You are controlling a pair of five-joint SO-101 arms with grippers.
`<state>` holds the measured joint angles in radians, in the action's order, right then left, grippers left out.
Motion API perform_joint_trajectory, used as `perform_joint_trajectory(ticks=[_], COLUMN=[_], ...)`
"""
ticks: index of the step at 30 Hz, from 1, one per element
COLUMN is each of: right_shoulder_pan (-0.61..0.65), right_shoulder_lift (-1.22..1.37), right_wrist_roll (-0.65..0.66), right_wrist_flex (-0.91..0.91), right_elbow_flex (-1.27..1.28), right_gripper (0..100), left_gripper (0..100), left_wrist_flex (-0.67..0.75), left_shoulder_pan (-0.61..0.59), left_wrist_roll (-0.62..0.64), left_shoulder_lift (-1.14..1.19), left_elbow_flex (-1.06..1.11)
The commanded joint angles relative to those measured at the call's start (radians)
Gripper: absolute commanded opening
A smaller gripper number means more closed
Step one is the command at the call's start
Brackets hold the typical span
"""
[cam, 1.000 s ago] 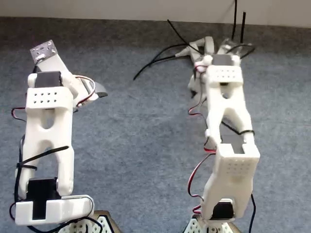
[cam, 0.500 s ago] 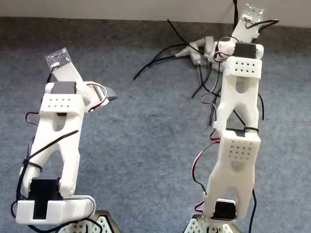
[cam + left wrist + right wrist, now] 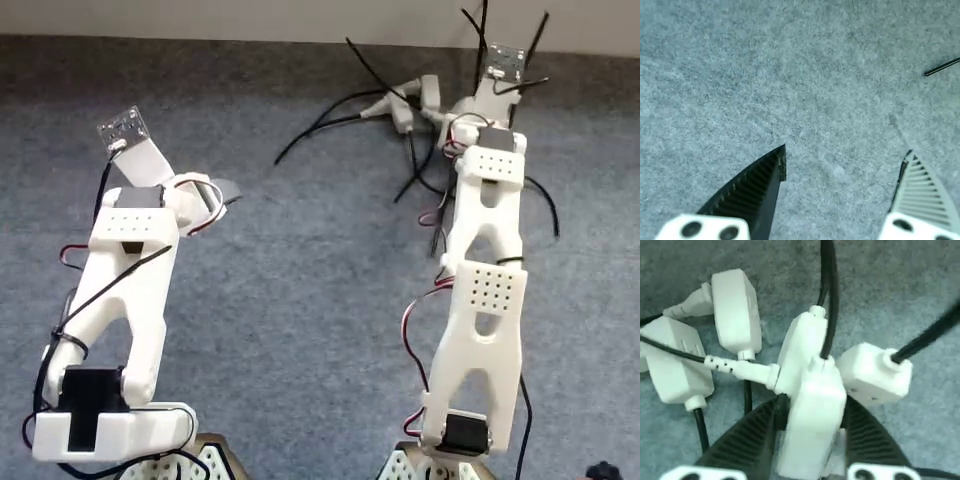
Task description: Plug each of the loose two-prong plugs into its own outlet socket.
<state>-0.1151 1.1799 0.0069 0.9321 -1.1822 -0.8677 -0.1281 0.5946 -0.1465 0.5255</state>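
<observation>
Several white plugs and socket blocks with black cords lie tangled at the far right of the carpet (image 3: 420, 100). My right arm (image 3: 487, 200) stretches out over this pile. In the right wrist view my right gripper (image 3: 814, 405) holds a white plug body (image 3: 812, 420), one black finger pressed against each side. A black cord (image 3: 826, 300) runs into the block just beyond it. Other white blocks (image 3: 735, 310) (image 3: 874, 372) lie close around. My left gripper (image 3: 846, 150) hangs open over bare carpet at the left (image 3: 215, 190), holding nothing.
Grey carpet covers the whole table. Loose black cords (image 3: 320, 125) trail from the pile toward the middle, and one cord end (image 3: 940, 67) lies near my left gripper. A pale wall strip (image 3: 250, 18) borders the far edge.
My right arm has stretched out to the far pile and its fingers now sit around a white plug; the cords there have shifted. My left arm swung slightly toward the middle.
</observation>
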Motion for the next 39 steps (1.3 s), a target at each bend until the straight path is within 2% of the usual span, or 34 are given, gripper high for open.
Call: perform_joint_trajectory(ticks=[1,7,13,18,22,25,30,35,39], right_shoulder_pan=[-0.013,-0.012,0.015,0.01,0.008,0.015,0.033,0.03,0.007], right_shoulder_lift=[-0.002,-0.035,-0.176,-0.278,-0.341,-0.392,-0.49,-0.576,-0.645], right_wrist_roll=[0.035,0.031,0.029,0.035,0.035,0.035,0.031,0.029,0.014], right_wrist_flex=[-0.022,0.008,0.269,0.496,0.636,0.708,0.835,0.834,0.835], right_elbow_flex=[-0.044,-0.077,-0.268,-0.409,-0.524,-0.588,-0.584,-0.584,-0.575], right_gripper=[36.4,37.5,37.5,37.5,37.5,37.5,37.5,37.5,37.5], left_gripper=[35,35,35,35,35,35,35,35,35], left_wrist_flex=[0.028,0.046,0.051,0.037,-0.012,-0.015,-0.058,-0.186,-0.29], left_shoulder_pan=[0.019,0.035,0.111,0.122,0.142,0.16,0.254,0.328,0.328], left_wrist_roll=[0.008,0.0,-0.132,-0.133,-0.16,-0.269,-0.33,-0.331,-0.331], left_shoulder_lift=[-0.03,-0.03,-0.041,-0.111,-0.289,-0.464,-0.78,-1.046,-1.202], left_elbow_flex=[-0.004,0.004,-0.002,-0.05,-0.084,-0.091,-0.068,-0.061,-0.064])
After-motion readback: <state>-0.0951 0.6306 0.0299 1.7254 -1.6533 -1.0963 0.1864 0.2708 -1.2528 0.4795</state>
